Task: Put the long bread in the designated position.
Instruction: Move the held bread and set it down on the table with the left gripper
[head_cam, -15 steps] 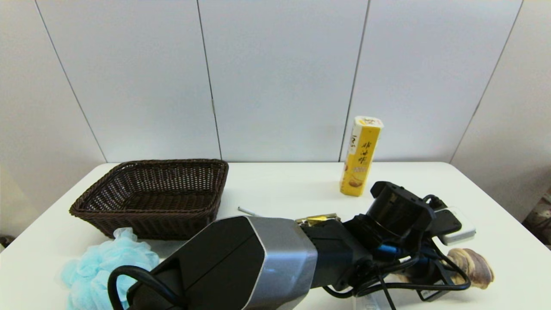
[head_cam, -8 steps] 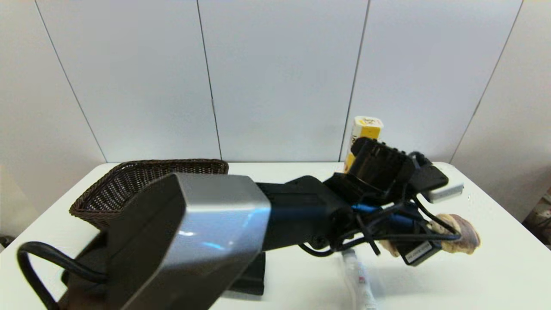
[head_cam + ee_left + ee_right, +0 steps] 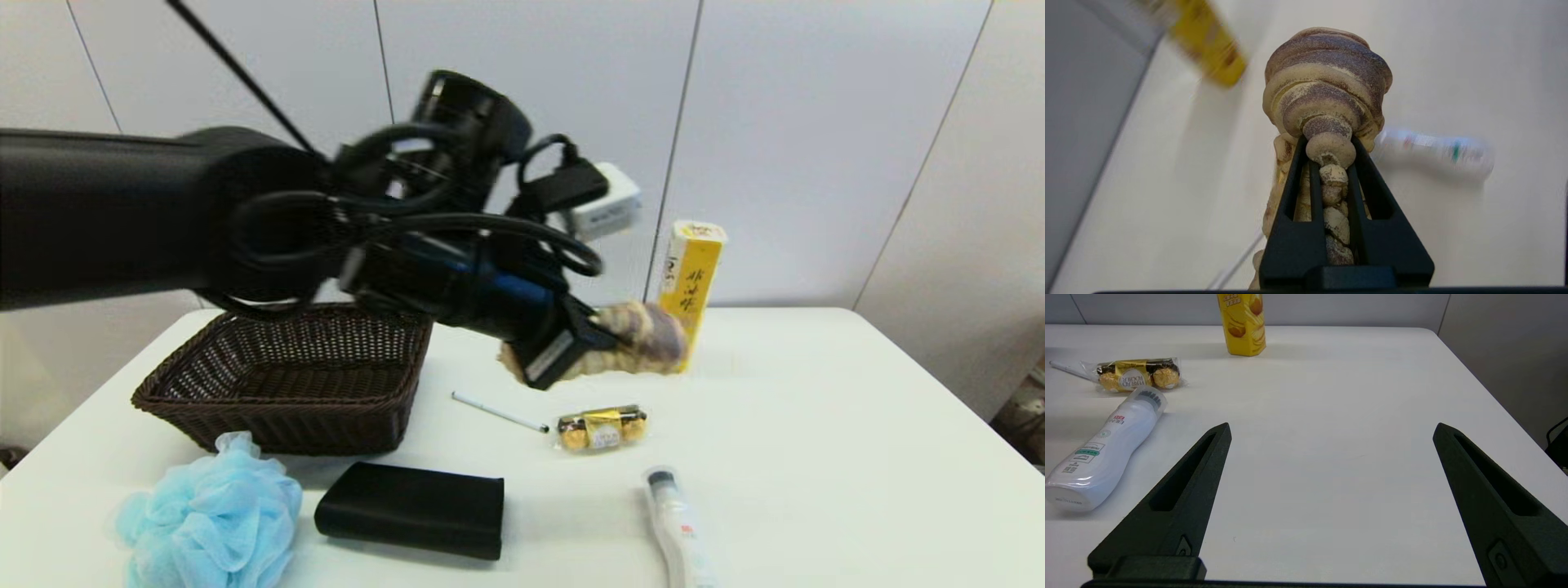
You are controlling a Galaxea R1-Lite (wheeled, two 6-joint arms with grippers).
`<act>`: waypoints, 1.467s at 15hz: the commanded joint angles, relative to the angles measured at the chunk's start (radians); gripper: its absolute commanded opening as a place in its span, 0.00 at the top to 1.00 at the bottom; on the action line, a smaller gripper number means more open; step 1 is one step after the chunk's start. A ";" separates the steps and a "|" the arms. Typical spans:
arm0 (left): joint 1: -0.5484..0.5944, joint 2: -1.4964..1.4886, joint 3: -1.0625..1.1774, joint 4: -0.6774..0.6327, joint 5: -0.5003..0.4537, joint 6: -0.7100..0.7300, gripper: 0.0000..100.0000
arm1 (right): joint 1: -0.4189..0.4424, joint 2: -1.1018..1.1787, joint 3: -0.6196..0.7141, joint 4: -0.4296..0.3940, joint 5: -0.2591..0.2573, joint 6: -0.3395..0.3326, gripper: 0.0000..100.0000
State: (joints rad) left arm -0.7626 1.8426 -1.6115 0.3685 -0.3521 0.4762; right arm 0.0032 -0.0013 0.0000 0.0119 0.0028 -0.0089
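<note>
— Look, the left gripper (image 3: 589, 336) is pinching the long bread (image 3: 641, 339) and carrying it through the air now, well above the white table (image 3: 816, 425).

— Where was it a second ago?

— Down low at the near right of the table, the loaf barely off the surface. Since then the arm has been swinging up and over toward the middle; the loaf is hanging in front of the yellow carton (image 3: 690, 282), above the chocolate pack (image 3: 602, 428).

— So it's heading for the wicker basket (image 3: 294, 376)?

— I'm guessing so; that's the only container here. It's still beside the basket, not over it.

— Grip looking sound?

— From the wrist, both fingers (image 3: 1294, 192) are squeezing the loaf's narrow middle. The right gripper (image 3: 1331, 428) is idling, spread wide, over bare table near the white bottle (image 3: 1106, 453).
</note>
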 commanded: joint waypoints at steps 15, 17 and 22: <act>0.675 -0.115 0.282 -0.408 -0.039 0.467 1.00 | 0.000 0.001 0.000 0.000 0.000 0.000 0.00; 0.713 -0.036 0.282 -0.494 -0.091 0.492 1.00 | 0.000 0.001 0.000 0.000 0.000 0.000 0.00; 0.782 0.126 0.206 -0.527 -0.251 0.625 1.00 | 0.000 0.001 0.000 0.000 0.000 0.000 0.00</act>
State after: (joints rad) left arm -0.0130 1.8626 -1.3643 -0.1572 -0.5460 1.0434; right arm 0.0032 -0.0013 0.0000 0.0123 0.0028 -0.0089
